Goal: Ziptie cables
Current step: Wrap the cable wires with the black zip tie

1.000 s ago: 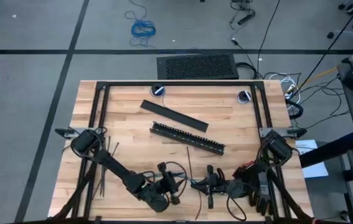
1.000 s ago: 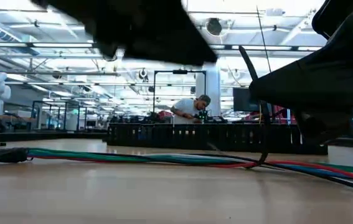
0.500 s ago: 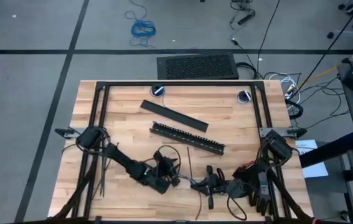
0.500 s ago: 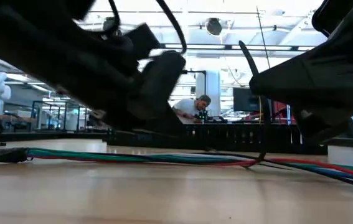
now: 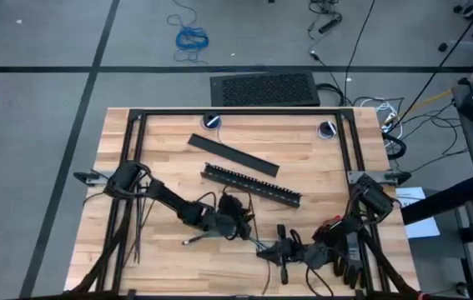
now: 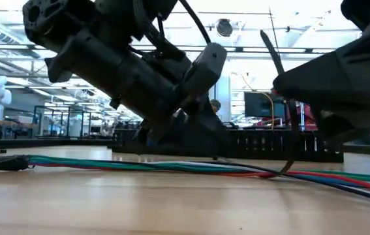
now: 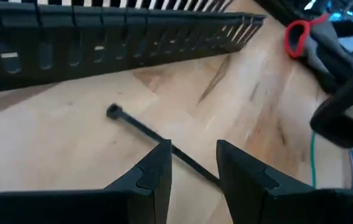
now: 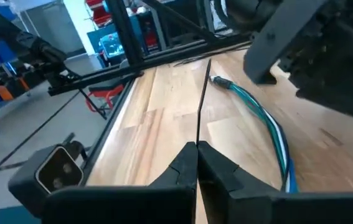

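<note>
cables (image 8: 269, 124) lie on tabletop (image 5: 319, 158) near front edge, btwn my two grippers, running toward r. arm. r. gripper (image 8: 196, 163): fingers pressed together, pinching one ziptie (image 8: 200, 106) upright. l. gripper (image 7: 193, 163): fingers spread, low over a 2nd ziptie (image 7: 140, 128) lying flat, just in front of slotted bar (image 7: 101, 37).

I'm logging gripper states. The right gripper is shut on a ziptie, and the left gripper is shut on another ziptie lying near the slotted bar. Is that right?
Not quite. The left gripper is open: the left wrist view shows its fingers apart above the ziptie on the table, near the slotted bar. The right gripper is indeed shut on a ziptie.
</note>
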You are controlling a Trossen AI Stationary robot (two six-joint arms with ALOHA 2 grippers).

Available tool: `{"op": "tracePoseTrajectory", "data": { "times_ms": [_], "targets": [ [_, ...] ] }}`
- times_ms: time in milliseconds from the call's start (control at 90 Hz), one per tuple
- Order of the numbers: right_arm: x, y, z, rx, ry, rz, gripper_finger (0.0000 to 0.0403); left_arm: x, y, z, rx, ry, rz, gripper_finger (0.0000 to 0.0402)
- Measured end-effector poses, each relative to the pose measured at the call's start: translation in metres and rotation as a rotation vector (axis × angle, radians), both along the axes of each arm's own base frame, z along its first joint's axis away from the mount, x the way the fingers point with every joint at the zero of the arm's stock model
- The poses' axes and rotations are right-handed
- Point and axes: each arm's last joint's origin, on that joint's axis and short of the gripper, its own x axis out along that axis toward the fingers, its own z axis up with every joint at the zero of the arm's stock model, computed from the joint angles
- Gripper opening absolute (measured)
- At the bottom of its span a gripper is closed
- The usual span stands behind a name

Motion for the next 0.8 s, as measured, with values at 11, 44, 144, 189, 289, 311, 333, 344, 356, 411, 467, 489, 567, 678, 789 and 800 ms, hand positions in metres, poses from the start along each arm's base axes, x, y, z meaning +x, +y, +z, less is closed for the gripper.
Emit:
{"op": "tracePoseTrajectory", "data": {
  "times_ms": [11,44,144,189,289,311,333,344,356,411,467,489,567,678,789,800],
  "targets": [
    [0.0,0.0,0.0,0.0,0.0,0.0,0.0,0.0,0.0,0.0,-0.006,0.0,0.001,0.0124],
    [0.0,0.0,0.0,0.003,-0.002,0.0,0.0,0.001,0.002,0.0,-0.025,0.002,-0.001,0.0124],
    [0.0,0.0,0.0,0.004,-0.002,-0.001,0.0,0.003,0.008,0.0,-0.077,0.01,-0.034,0.0123],
    [0.0,0.0,0.0,0.004,-0.002,-0.001,0.0,0.004,0.01,0.0,-0.102,0.023,-0.035,0.0123],
    [0.0,0.0,0.0,0.004,-0.003,-0.001,0.0,0.007,0.017,0.0,-0.136,0.067,-0.029,0.0123],
    [0.0,0.0,0.0,0.004,-0.003,0.0,0.0,0.008,0.018,0.001,-0.143,0.075,-0.026,0.0123],
    [0.0,0.0,0.0,0.004,-0.003,0.0,0.0,0.009,0.019,0.001,-0.153,0.08,-0.02,0.0123],
    [0.0,0.0,0.0,0.004,-0.003,-0.001,0.0,0.01,0.02,0.001,-0.158,0.082,-0.017,0.0123],
    [0.0,0.0,0.0,0.003,-0.003,0.0,0.0,0.01,0.021,0.001,-0.163,0.084,-0.013,0.0123],
    [0.0,0.0,0.0,0.002,-0.003,0.0,0.0,0.012,0.024,0.002,-0.177,0.092,-0.002,0.0123],
    [0.0,0.0,0.0,0.002,-0.003,0.0,0.0,0.013,0.027,0.003,-0.191,0.093,0.006,0.0123],
    [0.0,0.0,0.0,0.003,-0.004,0.0,0.0,0.014,0.028,0.003,-0.195,0.093,0.008,0.0123],
    [0.0,0.0,0.001,0.008,-0.01,0.011,0.0,0.016,0.032,0.004,-0.215,0.089,0.02,0.0122],
    [0.0,0.001,0.002,0.016,-0.016,0.025,0.0,0.018,0.038,0.004,-0.248,0.085,0.037,0.0122],
    [0.0,0.001,0.003,0.023,-0.022,0.027,0.0,0.019,0.044,0.004,-0.269,0.092,0.049,0.0122],
    [0.0,0.001,0.003,0.023,-0.022,0.027,0.0,0.019,0.044,0.004,-0.269,0.094,0.049,0.0122]
  ]
}}
